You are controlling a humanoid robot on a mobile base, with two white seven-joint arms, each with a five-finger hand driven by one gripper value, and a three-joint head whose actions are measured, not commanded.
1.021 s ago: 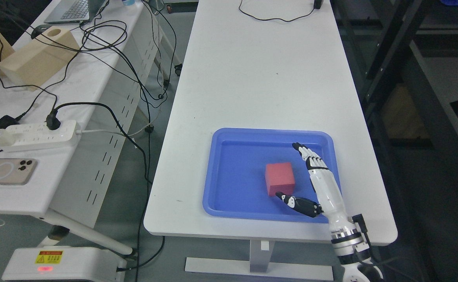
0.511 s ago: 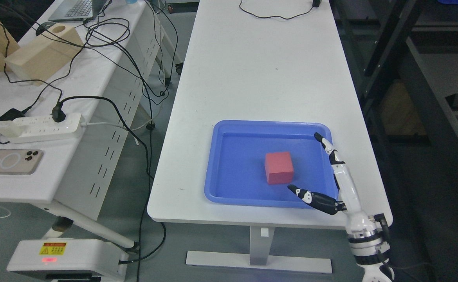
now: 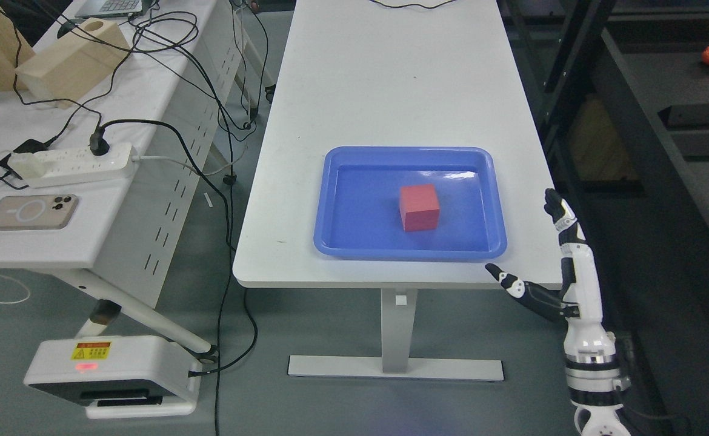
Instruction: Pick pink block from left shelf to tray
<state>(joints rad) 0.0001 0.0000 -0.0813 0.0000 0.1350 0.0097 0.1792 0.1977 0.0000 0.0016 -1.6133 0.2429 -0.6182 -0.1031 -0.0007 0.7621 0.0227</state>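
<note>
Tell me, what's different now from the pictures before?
The right hand pulled back off the tray toward the table's near right corner, fingers open, holding nothing. The whole view shifted too, so the camera moved. The block stayed in the middle of the tray.

Plastic and painted surfaces, mostly smooth

The blue tray (image 3: 409, 252) is glossy plastic, catching light; the block (image 3: 419, 207) looks matt; the white table (image 3: 391, 91) smooth; the right hand (image 3: 563, 272) shiny hard plastic.

Bright, even overhead light; sharp focus throughout. A small glare patch on the tray (image 3: 492, 200); shadows soft, right side dim.
</note>
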